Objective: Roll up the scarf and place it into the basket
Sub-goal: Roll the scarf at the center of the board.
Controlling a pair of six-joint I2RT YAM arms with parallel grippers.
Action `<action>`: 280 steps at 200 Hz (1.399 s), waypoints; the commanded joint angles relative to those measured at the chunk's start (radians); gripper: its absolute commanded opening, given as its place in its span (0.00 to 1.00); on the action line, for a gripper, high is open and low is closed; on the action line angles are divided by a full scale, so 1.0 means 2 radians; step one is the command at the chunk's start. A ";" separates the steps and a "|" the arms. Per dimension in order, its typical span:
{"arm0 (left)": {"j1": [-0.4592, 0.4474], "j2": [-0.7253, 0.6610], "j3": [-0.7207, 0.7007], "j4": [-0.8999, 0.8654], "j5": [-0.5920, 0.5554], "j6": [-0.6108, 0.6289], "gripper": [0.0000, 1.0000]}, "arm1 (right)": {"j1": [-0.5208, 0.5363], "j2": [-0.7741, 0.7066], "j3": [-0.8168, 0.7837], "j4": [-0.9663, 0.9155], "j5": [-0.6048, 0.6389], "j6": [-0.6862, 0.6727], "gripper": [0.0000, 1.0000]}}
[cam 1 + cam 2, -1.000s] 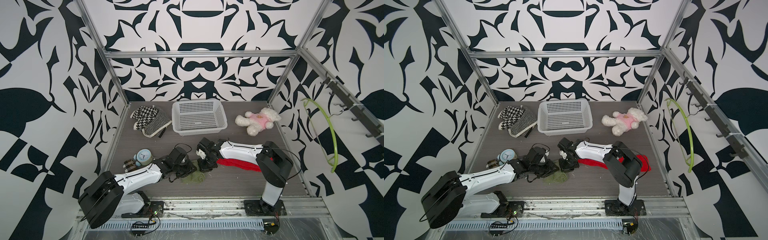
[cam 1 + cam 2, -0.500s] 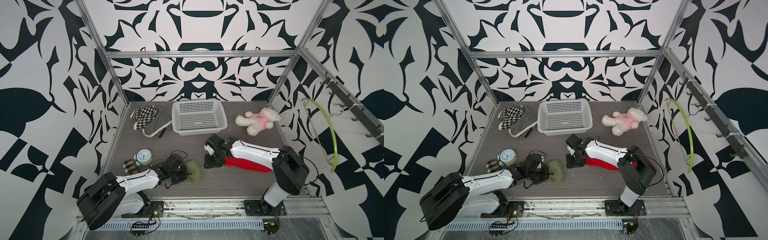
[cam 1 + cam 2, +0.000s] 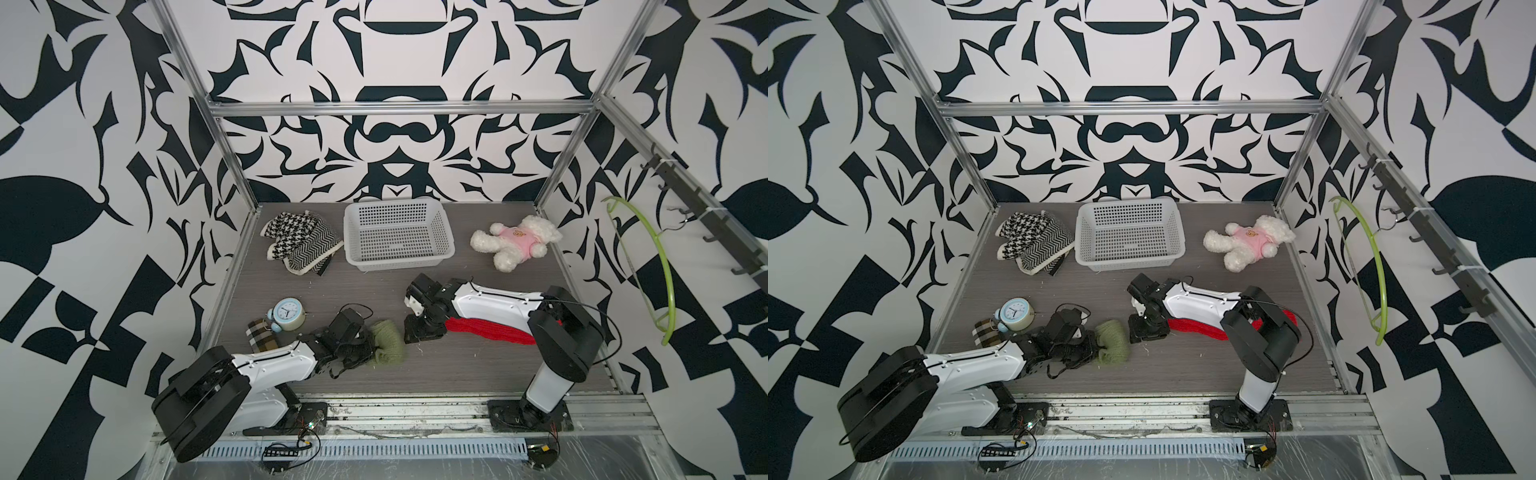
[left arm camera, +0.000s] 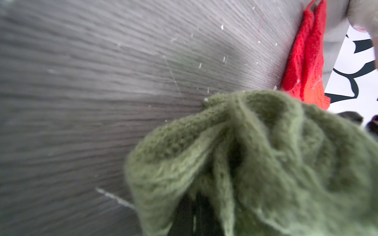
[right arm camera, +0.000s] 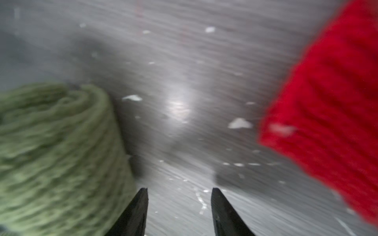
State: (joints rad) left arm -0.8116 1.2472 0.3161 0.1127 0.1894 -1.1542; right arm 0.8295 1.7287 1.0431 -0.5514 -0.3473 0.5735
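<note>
In both top views the left gripper (image 3: 368,347), clamped shut, pinches the rolled olive-green knitted scarf (image 3: 388,343) near six o'clock. The white perforated plastic basket (image 3: 442,232) waits at twelve o'clock, well apart.

Left wrist view: loose folds could unwind in the carry, and a black-and-white patterned wall (image 4: 351,77) stands near.

Right wrist view, blurred: the right gripper (image 5: 179,192), half open and seemingly empty, hangs over the lint-flecked dark grey wood-grain tabletop (image 5: 184,81), beside a red knitted scarf (image 5: 327,102).

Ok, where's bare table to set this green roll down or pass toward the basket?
Bare: the strip from the basket front down to the green roll and right end effector; the front band between roll, red scarf and rail. Crowded: clock and plaid cloth corner; roll, end effector, red scarf bunched.
</note>
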 commanded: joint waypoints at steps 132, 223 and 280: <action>0.008 0.038 -0.007 -0.066 -0.023 0.013 0.53 | 0.018 0.011 -0.039 0.227 -0.158 0.067 0.67; 0.008 0.061 0.005 -0.061 -0.014 0.019 0.00 | 0.014 0.034 -0.107 0.438 -0.205 0.194 0.61; 0.008 0.069 0.009 -0.055 -0.012 0.021 0.00 | 0.024 0.088 -0.109 0.532 -0.237 0.256 0.34</action>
State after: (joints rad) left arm -0.7795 1.3125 0.3573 0.1291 0.1802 -1.1297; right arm 0.8227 1.8458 0.8154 0.2733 -0.7654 0.9890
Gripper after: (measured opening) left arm 0.048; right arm 0.459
